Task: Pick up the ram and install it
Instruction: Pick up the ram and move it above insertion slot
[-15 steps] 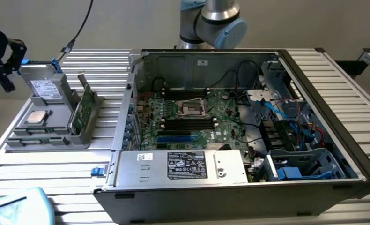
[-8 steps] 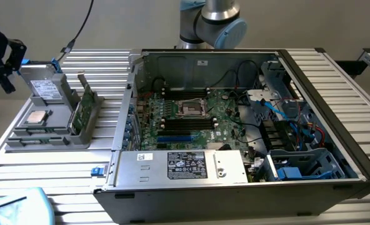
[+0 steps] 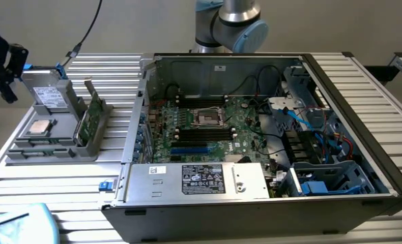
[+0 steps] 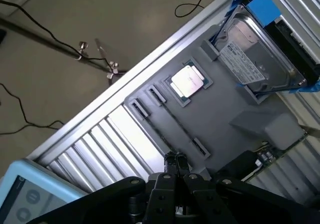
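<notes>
Ram, the thin green circuit stick, I am struggling to place; possibly edge-up in the narrow groove [image 4: 178, 124] of the grey plastic tray [image 4: 225, 119]. My black gripper [image 4: 175, 159] is hovering above, fingertips [image 4: 170, 161] pressed together; gripping well means squaring them to its faces.

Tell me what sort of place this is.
Probably a robotics lab bench for PC assembly: an open computer case on an aluminium table, a robot arm behind it, and a grey fixture holding a hard drive.
</notes>
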Controlling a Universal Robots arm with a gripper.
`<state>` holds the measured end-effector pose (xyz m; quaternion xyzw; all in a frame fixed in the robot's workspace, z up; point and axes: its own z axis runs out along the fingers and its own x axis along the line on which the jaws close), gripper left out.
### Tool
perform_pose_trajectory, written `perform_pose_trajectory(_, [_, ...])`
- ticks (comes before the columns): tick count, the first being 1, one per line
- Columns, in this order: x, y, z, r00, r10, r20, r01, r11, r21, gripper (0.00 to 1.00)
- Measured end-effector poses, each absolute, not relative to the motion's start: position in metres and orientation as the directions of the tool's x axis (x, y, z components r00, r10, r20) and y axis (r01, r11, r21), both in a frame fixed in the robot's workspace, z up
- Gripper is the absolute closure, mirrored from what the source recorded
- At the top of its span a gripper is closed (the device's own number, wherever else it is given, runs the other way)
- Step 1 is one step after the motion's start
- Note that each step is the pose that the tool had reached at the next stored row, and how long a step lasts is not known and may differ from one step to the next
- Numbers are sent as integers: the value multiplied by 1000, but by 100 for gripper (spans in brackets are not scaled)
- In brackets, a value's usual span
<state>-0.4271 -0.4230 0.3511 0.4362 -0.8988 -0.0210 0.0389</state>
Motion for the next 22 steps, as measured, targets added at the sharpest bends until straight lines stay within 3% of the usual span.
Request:
perform_pose_trajectory(15, [-427, -423, 345, -382, -923, 41, -920, 384, 70, 89])
perform_pose_trajectory(22, [-427, -423, 341, -261, -965, 15, -962, 262, 78, 89])
